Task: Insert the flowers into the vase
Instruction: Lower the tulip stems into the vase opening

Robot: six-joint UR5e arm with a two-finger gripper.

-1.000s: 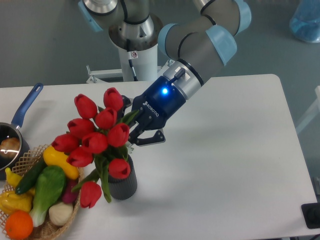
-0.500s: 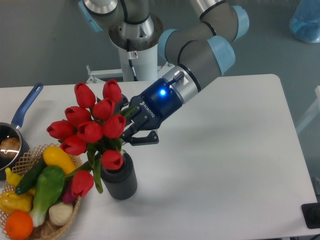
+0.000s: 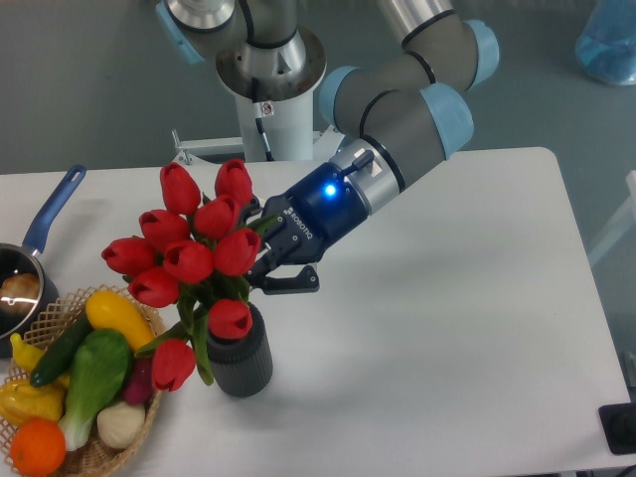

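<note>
Red flowers (image 3: 195, 260): stems down in grey vase (image 3: 240, 356)
Gripper (image 3: 260, 260): jaws clamped on stems
Basket (image 3: 111, 449): beside vase, w/ veg

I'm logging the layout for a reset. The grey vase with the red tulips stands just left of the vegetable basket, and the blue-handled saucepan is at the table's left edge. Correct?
One thing is off: the vase stands just right of the vegetable basket, not left of it, as the camera view shows. The rest holds: the red tulips rise from it, and the blue-handled saucepan is at the table's left edge.
</note>
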